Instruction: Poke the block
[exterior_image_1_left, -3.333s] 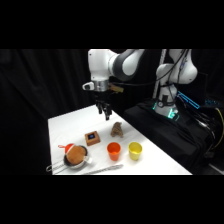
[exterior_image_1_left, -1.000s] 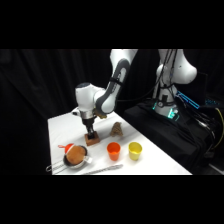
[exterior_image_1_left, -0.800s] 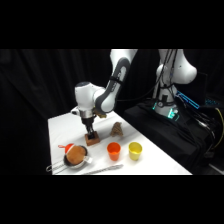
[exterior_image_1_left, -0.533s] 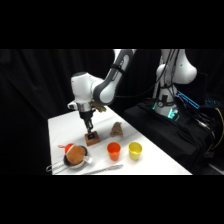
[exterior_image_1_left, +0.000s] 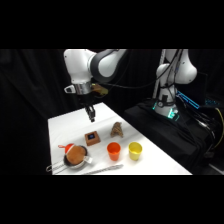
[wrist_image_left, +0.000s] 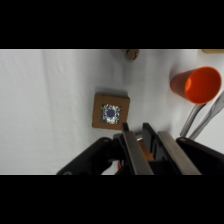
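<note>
1. From the side, the whole layout is seen: the hand (exterior_image_1_left: 91, 118) is held in the air above the far part of the white surface (exterior_image_1_left: 65, 127), clear of everything on it.
2. The block (exterior_image_1_left: 91, 138) is found on the surface below the hand and a little nearer the camera, apart from it, with its dark blue mark facing up.
3. Around the block, the side view offers an orange cup (exterior_image_1_left: 114, 150) and a yellow cup (exterior_image_1_left: 134, 150) toward the near edge, a lumpy brown figure (exterior_image_1_left: 117, 130) to the block's right, and a bowl with a brown object (exterior_image_1_left: 75, 156) to its left.
4. Metal tongs (exterior_image_1_left: 102, 169) are seen lying along the near edge.
5. From the wrist, only a slice is given: the block (wrist_image_left: 110, 111) lies flat just beyond the fingertips (wrist_image_left: 125, 128), its blue square plainly shown.
6. The orange cup (wrist_image_left: 196, 84) is caught at the upper right there, with the tongs (wrist_image_left: 197, 119) beneath it; the yellow cup and bowl are only partly in this view.
7. The hand (wrist_image_left: 135, 128) is seen clenched, its two fingers drawn close with only a thin gap, and nothing is gripped.
</note>
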